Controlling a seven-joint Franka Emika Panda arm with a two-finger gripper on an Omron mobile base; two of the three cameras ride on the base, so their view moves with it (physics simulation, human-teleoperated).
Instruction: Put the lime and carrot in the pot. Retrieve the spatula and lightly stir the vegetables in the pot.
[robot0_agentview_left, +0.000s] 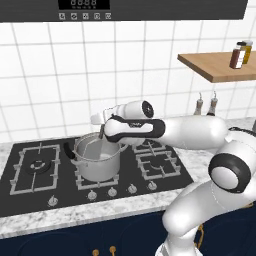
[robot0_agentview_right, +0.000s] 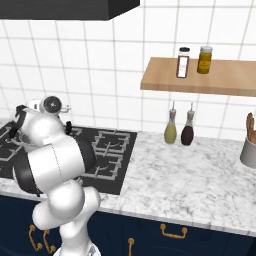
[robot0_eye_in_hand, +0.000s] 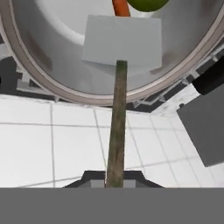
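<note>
We see the pot standing on the stove set into the marble counter. Our hand hovers at the pot's rim, pinching the thin dark handle of the spatula, whose grey blade hangs inside the pot. In the hand view, the carrot and the lime lie in the pot just beyond the blade. 2 bottles stand by the wall, well apart from the stove.
</note>
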